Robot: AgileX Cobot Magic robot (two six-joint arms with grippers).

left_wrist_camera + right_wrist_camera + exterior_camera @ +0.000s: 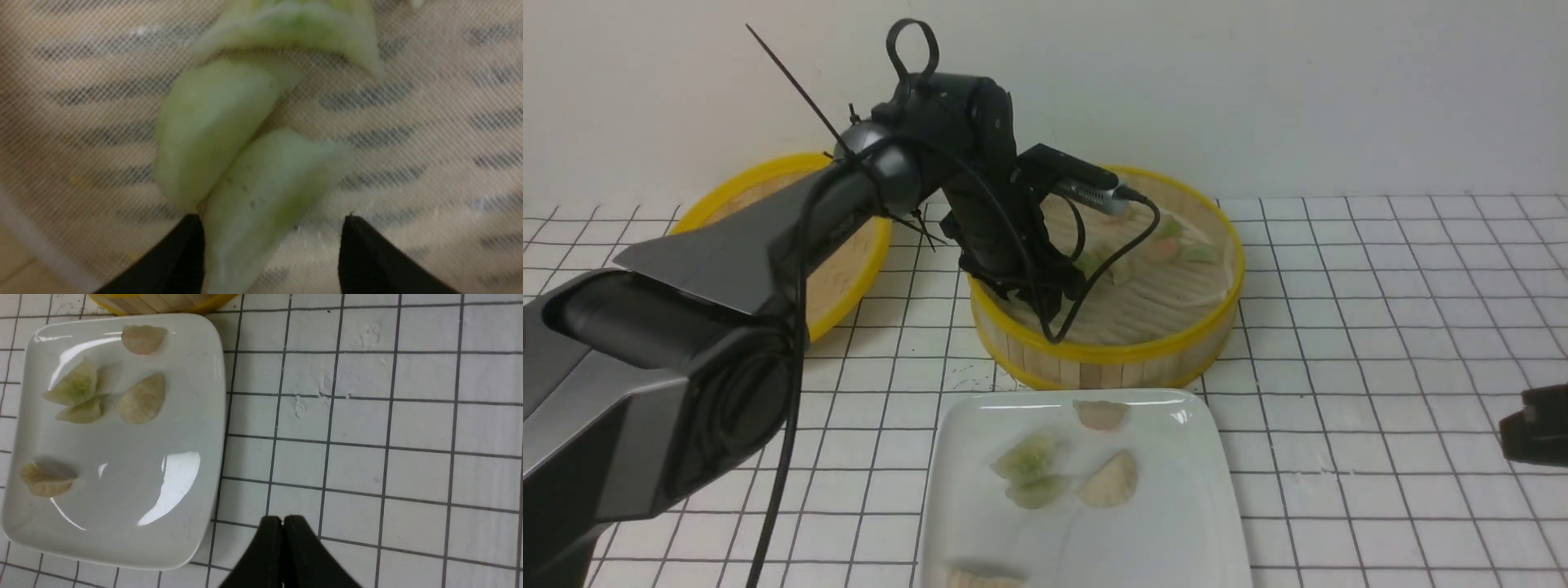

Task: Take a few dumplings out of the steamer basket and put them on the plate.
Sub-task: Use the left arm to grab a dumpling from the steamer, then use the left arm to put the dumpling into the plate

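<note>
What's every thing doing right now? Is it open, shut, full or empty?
Left gripper: open, fingers either side of a green dumpling in the basket.
Right gripper: shut, empty.
Basket: uncovered, some dumplings inside.
Lid: off, beside the basket.
Plate: five dumplings on it.

Black robot arm (907, 171) dips into yellow-rimmed bamboo steamer basket (1111, 371) behind white square plate (1160, 523) of pale dumplings (1109, 478).
</note>
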